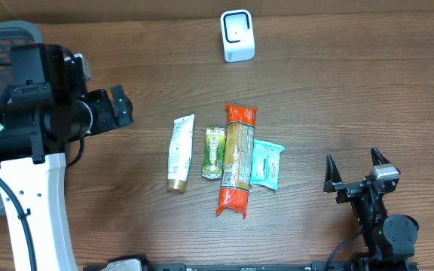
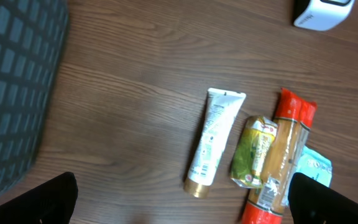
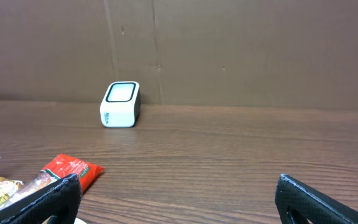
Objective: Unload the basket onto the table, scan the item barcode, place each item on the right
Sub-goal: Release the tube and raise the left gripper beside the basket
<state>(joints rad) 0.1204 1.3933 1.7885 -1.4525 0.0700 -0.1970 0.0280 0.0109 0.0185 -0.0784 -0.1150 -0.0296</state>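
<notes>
Scanner [image 1: 237, 35] stands at the far edge of the table [image 1: 353, 83], its window tilted upward, placed, I judge, so that a label can be presented to it from the near side. Four candidate items lie in a row at the table's centre, well apart from the scanner, long sides running near to far: a white tube [image 1: 179, 153] at the left, a green packet [image 1: 214, 153] just beside it, a long pasta packet [image 1: 236, 167] with orange-red ends, and a teal wipes packet [image 1: 267, 163] touching the pasta on the right. I cannot tell which face carries a barcode on any of them.

Left gripper [image 1: 126, 108] hangs above the table left of the row, jaws spread wide and empty. Right gripper [image 1: 353, 156] sits near and right of the row, jaws likewise released, holding nothing.

A mesh basket [image 1: 6, 38] occupies the far left corner, clear of any path to the scanner. My concern is crowding: the middle packets leave little finger room, whereas the tube's left side is free.
</notes>
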